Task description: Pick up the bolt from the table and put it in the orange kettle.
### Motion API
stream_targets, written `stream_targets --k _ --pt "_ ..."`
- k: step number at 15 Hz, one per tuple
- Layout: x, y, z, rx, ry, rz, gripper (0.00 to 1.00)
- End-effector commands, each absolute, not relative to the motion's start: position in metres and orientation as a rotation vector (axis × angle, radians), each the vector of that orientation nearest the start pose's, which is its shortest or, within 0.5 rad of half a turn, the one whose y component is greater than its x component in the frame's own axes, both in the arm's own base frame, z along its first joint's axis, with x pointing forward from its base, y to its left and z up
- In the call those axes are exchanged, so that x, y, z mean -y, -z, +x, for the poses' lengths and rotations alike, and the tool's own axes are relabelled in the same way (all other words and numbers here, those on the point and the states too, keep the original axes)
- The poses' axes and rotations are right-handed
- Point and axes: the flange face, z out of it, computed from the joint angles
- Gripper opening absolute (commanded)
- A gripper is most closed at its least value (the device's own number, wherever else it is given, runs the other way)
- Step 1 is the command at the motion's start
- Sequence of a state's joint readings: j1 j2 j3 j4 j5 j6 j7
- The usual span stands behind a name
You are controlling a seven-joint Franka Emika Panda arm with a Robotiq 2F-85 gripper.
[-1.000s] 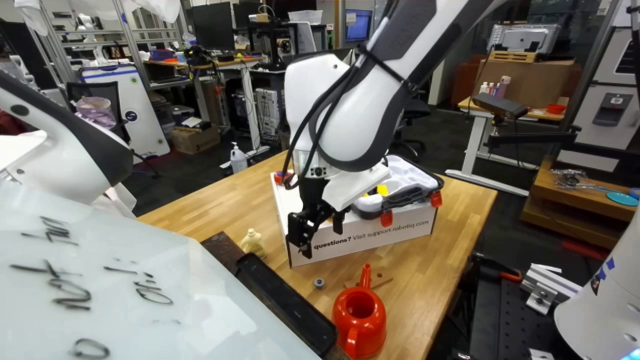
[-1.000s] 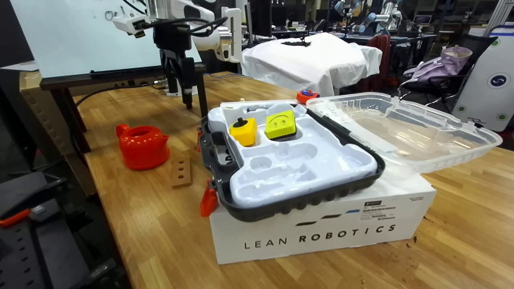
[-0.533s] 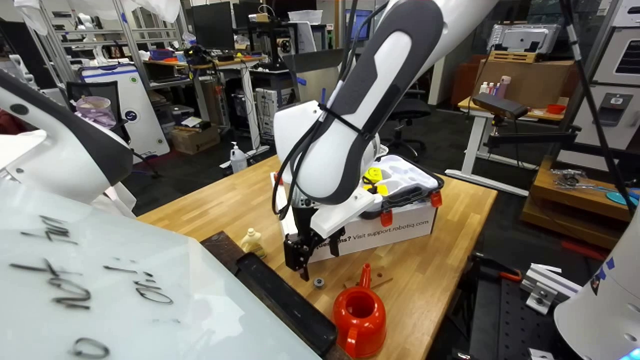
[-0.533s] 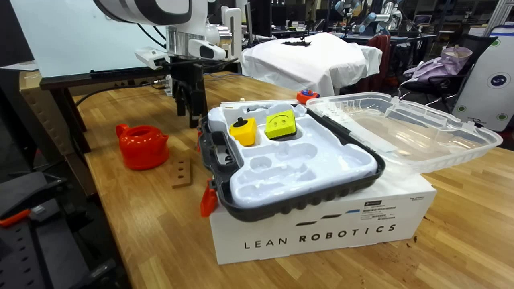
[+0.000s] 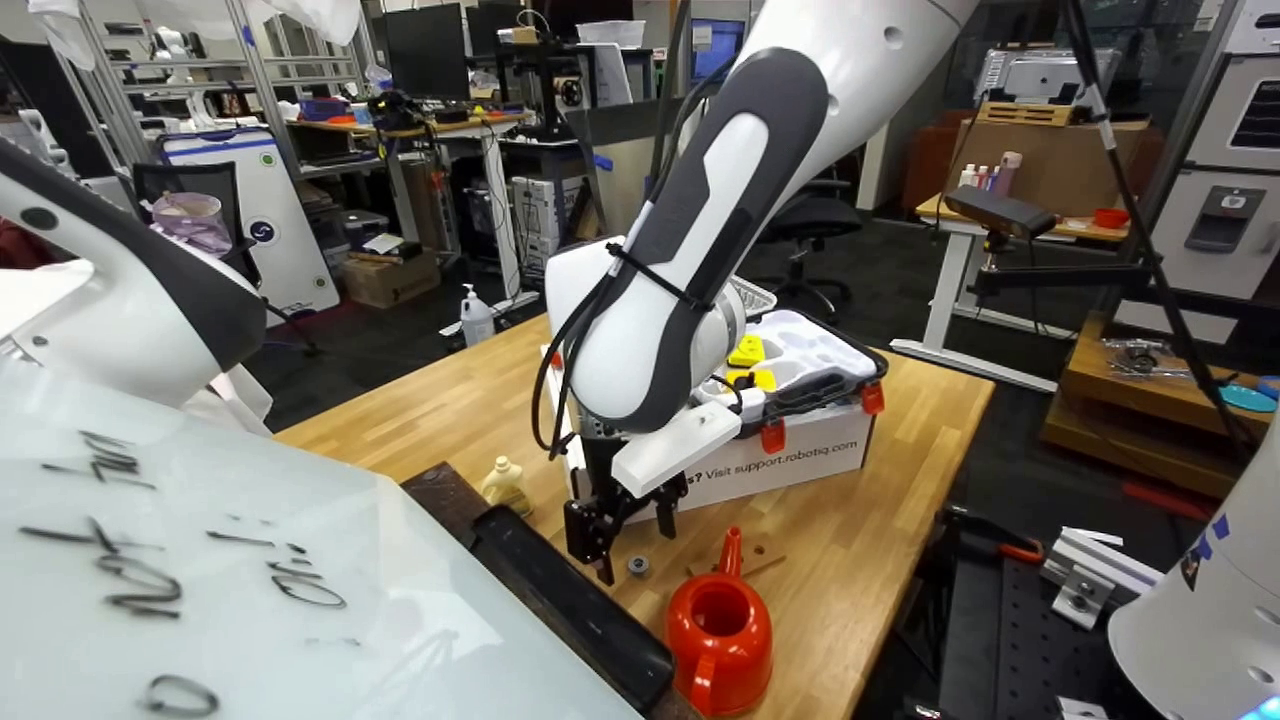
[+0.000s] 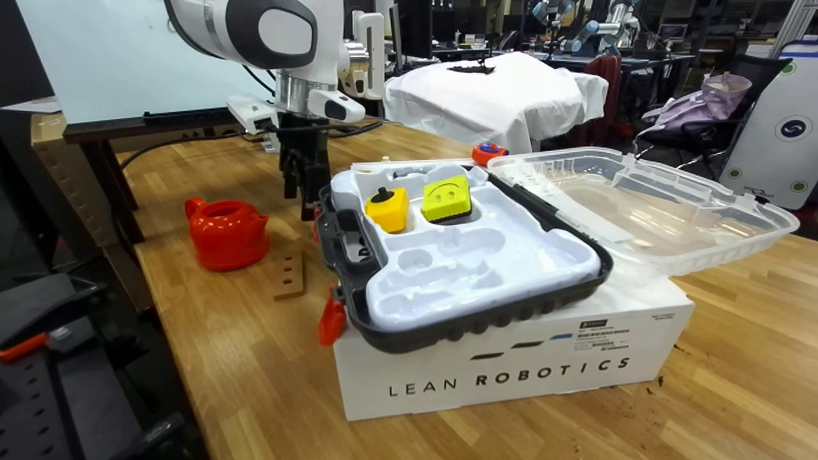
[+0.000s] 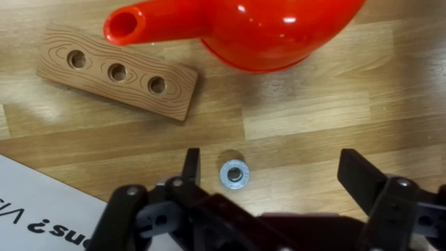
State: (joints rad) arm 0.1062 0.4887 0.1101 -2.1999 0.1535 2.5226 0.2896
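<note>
The bolt is a small grey metal ring-shaped piece that stands on the wooden table in an exterior view (image 5: 638,567) and in the wrist view (image 7: 225,176). I cannot make it out in an exterior view where the gripper (image 6: 300,206) hangs behind the case. The gripper (image 5: 637,553) is open and empty, pointing down above the bolt. In the wrist view the bolt lies between the spread fingertips, nearer the left one, with the gripper (image 7: 271,153) still above it. The orange-red kettle (image 5: 742,650) stands upright with its top open; it also shows elsewhere (image 6: 229,243) (image 7: 271,42).
A wooden block with three holes (image 7: 136,78) lies near the kettle's spout. A white box (image 5: 780,465) carries an open case (image 6: 486,275) beside the gripper. A pale yellow bottle (image 5: 507,487) and a whiteboard with a dark ledge (image 5: 570,610) stand close by.
The arm has come down and the open gripper is lower, now close above the bolt. In an exterior view it has barely shifted sideways. The bolt and kettle have not moved.
</note>
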Motion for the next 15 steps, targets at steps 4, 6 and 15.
stream_targets --k 4,6,15 --pt "-0.11 -0.13 0.518 -0.371 -0.325 -2.994 1.0" --pt "-0.108 -0.128 0.519 -0.376 -0.325 -2.998 1.0" --pt "-0.107 -0.109 0.547 -0.386 -0.317 -2.995 1.0"
